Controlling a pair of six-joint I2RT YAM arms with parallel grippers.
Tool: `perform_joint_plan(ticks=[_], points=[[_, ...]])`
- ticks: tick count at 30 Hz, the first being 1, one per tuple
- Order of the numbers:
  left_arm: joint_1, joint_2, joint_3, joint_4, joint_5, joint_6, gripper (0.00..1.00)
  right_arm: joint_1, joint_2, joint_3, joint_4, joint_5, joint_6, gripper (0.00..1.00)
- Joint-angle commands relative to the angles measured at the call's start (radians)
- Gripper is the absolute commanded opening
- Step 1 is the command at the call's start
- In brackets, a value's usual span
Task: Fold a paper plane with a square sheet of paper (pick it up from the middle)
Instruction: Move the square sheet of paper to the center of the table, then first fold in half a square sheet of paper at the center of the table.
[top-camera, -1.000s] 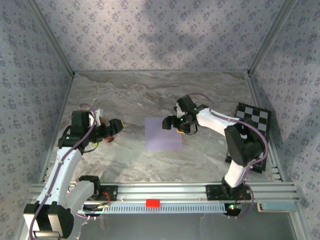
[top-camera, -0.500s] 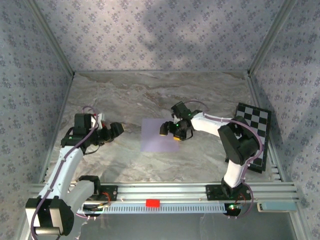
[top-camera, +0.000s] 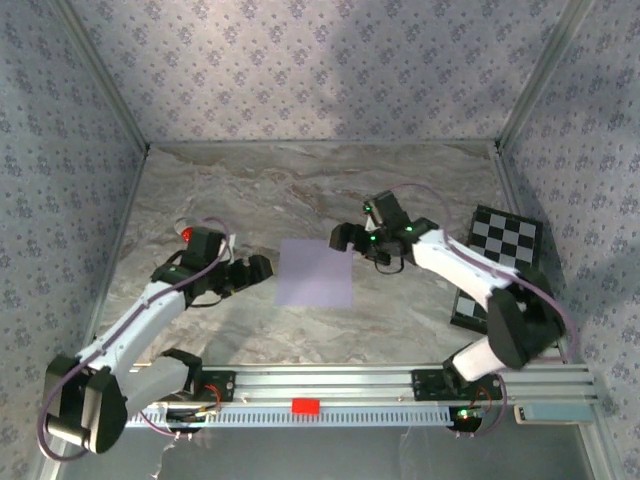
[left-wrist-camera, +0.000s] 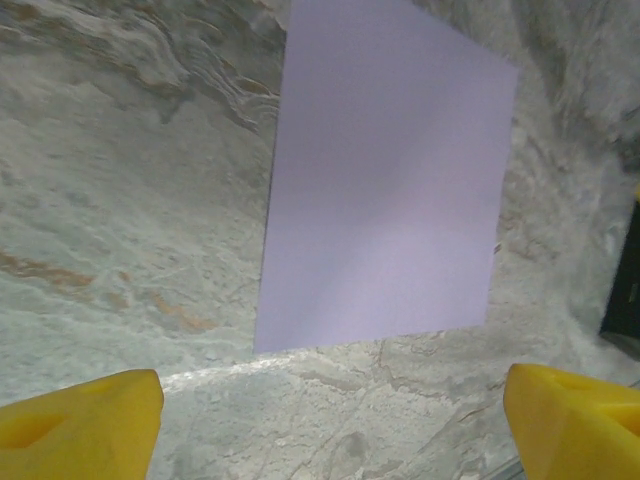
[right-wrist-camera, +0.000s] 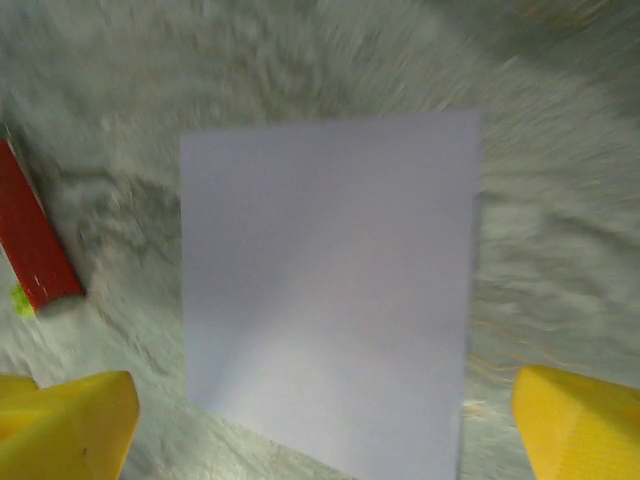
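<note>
The small red cylinder (top-camera: 187, 234) lies furthest left, beside the left arm and near the left wall. Bare marble table (top-camera: 250, 190) stretches beyond it to the far wall.

Next is the left gripper (top-camera: 255, 270), low over the table just left of the square sheet of paper (top-camera: 315, 272) and apart from its left edge. Its yellow fingers (left-wrist-camera: 80, 420) are spread wide with nothing between them (the wrist view has only marble in the gap).

The sheet lies flat and unfolded mid-table, with open marble on every side. Being square, it has no long axis; its edges run nearly with the table's, turned slightly.

The right gripper (top-camera: 345, 238) hovers at the sheet's far right corner, and it does not touch the paper. Its fingers (right-wrist-camera: 580, 425) are also wide apart and hold nothing, with the sheet showing blurred between them.

Well to the right, the checkered board (top-camera: 505, 235) sits by the right wall.
</note>
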Motion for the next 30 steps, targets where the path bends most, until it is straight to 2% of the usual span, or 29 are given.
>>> perform_joint_plan(ticks=[1, 4, 5, 7, 8, 12, 18, 30], points=[[-0.097, 0.109, 0.111, 0.027, -0.142, -0.062, 0.88, -0.034, -0.111, -0.095, -0.058, 0.198, -0.013, 1.00], [-0.200, 0.255, 0.232, -0.022, -0.235, -0.064, 0.87, -0.116, -0.194, -0.180, -0.016, 0.153, -0.008, 1.00], [-0.226, 0.310, 0.277, -0.048, -0.267, -0.066, 0.86, -0.162, -0.207, -0.204, -0.010, 0.088, -0.005, 1.00], [-0.268, 0.417, 0.367, -0.102, -0.306, -0.076, 0.84, -0.251, -0.207, -0.251, 0.057, -0.121, -0.056, 1.00], [-0.288, 0.476, 0.416, -0.140, -0.327, -0.087, 0.83, -0.285, -0.198, -0.253, 0.055, -0.173, -0.076, 1.00], [-0.363, 0.690, 0.635, -0.324, -0.416, -0.109, 0.83, -0.304, -0.147, -0.190, -0.085, -0.145, -0.201, 1.00], [-0.410, 0.903, 0.837, -0.431, -0.429, -0.128, 0.83, -0.309, -0.146, -0.197, -0.066, -0.200, -0.243, 1.00], [-0.411, 1.029, 0.955, -0.459, -0.396, -0.113, 0.85, -0.327, -0.121, -0.184, -0.062, -0.231, -0.272, 1.00]])
